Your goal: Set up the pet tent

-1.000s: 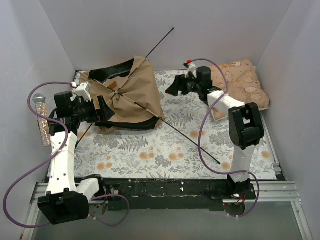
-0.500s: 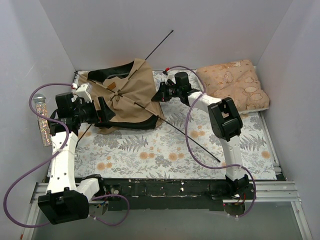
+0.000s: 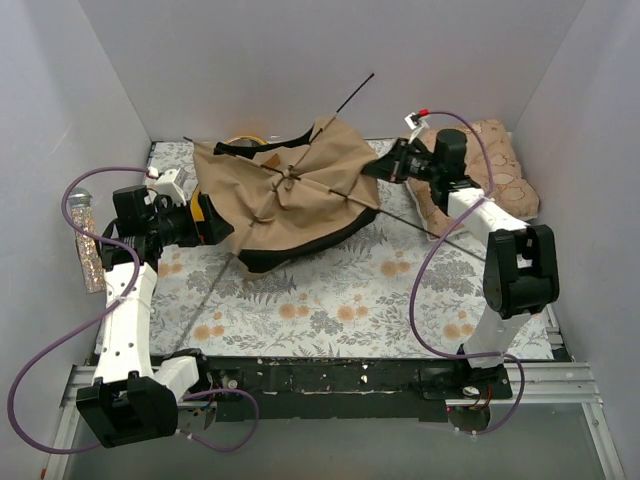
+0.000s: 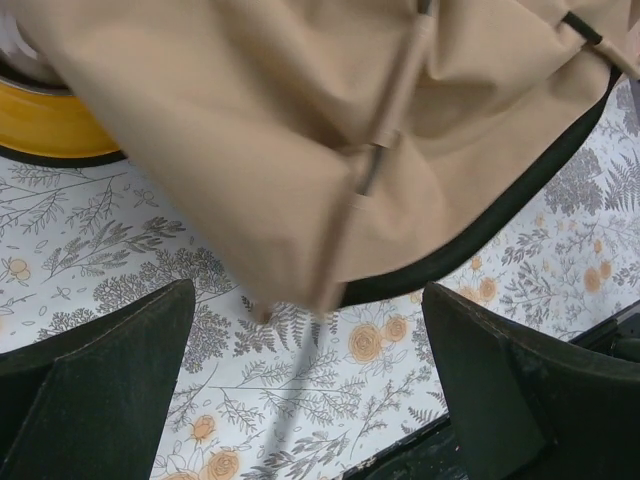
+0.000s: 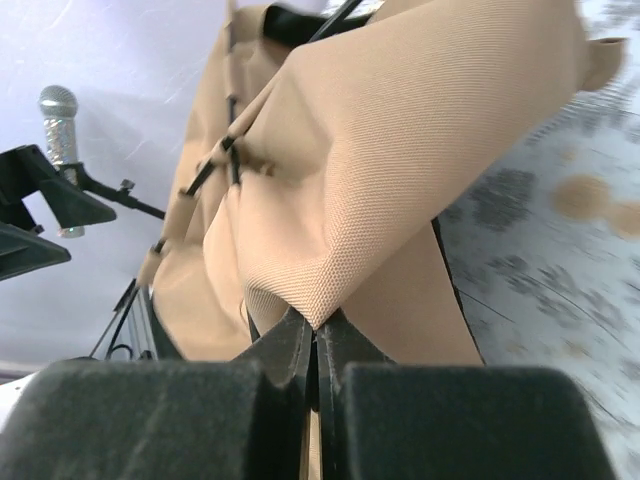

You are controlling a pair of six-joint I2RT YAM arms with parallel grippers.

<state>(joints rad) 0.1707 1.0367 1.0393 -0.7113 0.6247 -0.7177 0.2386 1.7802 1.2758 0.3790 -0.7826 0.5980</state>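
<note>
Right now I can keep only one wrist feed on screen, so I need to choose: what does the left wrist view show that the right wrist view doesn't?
Only the left wrist view: the yellow bowl, partly hidden by the tent, and the left gripper open, holding nothing.
Only the right wrist view: the right gripper shut on a pinch of the tent's tan cloth, and a silver microphone at the far left.
Both: the tent with its black trim and thin poles, and the flowered mat.
</note>
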